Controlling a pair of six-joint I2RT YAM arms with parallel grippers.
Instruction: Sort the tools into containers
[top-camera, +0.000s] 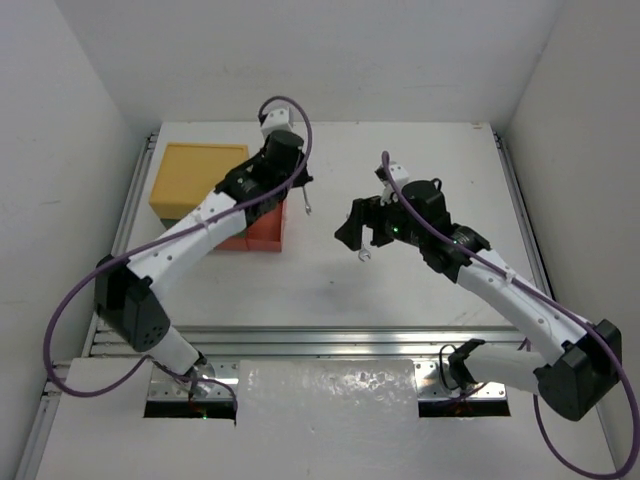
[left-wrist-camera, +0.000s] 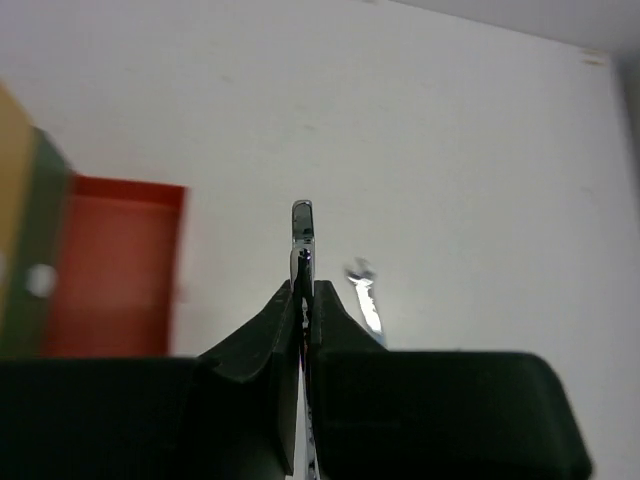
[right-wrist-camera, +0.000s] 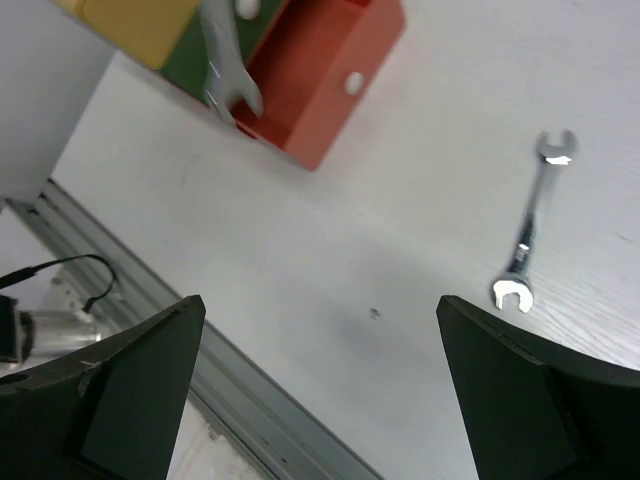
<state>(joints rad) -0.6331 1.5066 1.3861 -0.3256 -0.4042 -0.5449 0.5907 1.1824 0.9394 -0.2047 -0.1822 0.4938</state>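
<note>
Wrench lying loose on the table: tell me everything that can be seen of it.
The loose wrench is a slim, shiny silver bar, metal by its look, with an open fork at each end. It lies flat on the white table, clear of the red-orange box, and nothing touches it. The open right pincer hangs above it without contact. A second wrench is in the left pincer.

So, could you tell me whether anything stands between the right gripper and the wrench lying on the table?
Nothing visible does. The right gripper hangs open over the table, and the loose wrench lies uncovered on it.
</note>
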